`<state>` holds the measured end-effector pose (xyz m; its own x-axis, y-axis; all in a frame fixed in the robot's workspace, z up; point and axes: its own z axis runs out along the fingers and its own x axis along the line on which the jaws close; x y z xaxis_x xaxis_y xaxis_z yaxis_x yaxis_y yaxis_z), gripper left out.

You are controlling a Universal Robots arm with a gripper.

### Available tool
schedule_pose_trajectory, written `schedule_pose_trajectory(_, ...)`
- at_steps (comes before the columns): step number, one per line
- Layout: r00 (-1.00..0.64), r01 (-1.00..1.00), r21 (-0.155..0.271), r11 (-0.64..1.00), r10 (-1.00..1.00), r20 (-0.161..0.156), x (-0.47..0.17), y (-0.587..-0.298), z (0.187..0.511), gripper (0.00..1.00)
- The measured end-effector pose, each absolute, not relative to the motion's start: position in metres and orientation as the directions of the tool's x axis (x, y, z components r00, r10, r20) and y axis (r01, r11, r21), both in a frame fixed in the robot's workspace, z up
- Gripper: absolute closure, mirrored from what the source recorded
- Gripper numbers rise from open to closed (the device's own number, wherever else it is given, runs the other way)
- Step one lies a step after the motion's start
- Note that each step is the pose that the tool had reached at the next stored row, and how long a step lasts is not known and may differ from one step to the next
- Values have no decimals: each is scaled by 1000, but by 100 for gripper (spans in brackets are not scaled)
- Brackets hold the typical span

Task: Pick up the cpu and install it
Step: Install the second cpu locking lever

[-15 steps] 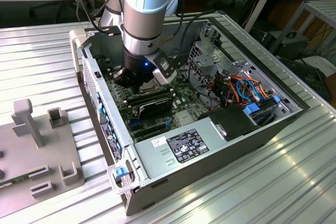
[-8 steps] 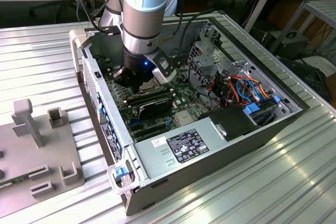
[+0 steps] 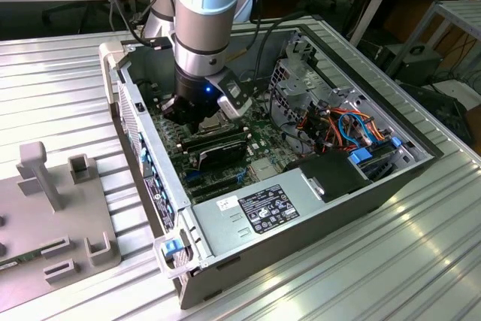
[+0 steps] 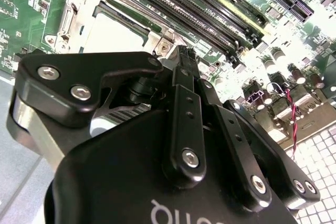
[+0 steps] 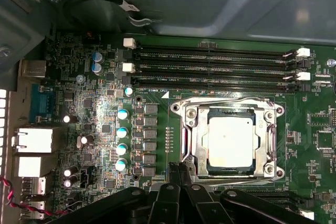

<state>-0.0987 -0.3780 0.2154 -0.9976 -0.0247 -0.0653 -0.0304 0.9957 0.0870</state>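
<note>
The cpu is a pale silver square lying flat inside the metal-framed socket on the green motherboard. It also shows as a bright square in the second wrist view. My gripper hangs just above the board beside the socket's edge, its two black fingers pressed together with nothing between them. The second wrist view shows the same shut fingertips near the socket's corner. In the exterior view the gripper reaches down into the open computer case.
Long black memory slots run beside the socket. Capacitors and rear ports stand on the other side. A power supply, a drive cage and orange cables fill the case. A grey fixture sits at the exterior view's left.
</note>
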Motion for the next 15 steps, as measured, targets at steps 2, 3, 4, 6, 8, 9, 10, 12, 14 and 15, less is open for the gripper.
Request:
schedule_pose_trajectory(2, -998, -31, 86, 996, -25, -65, -99, -378, 215, 89)
schedule_pose_trajectory(3, -998, -31, 86, 996, -25, -65, -99, -378, 215, 89)
schedule_pose_trajectory(4, -998, -30, 86, 996, -25, -65, -99, -378, 215, 89)
schedule_pose_trajectory(6, -998, -30, 86, 996, -25, -65, -99, -377, 215, 89)
schedule_pose_trajectory(8, -998, -30, 86, 996, -25, -65, -99, -377, 215, 89)
schedule_pose_trajectory(9, -998, -30, 86, 996, -25, -65, -99, -377, 215, 89)
schedule_pose_trajectory(10, -998, -30, 86, 996, -25, -65, -99, -377, 215, 89)
schedule_pose_trajectory(12, -998, -30, 86, 996, -25, -65, -99, -377, 215, 89)
schedule_pose_trajectory(14, -998, -30, 86, 996, -25, -65, -99, -377, 215, 89)
schedule_pose_trajectory(15, -998, -30, 86, 996, -25, -65, -99, -377, 216, 89)
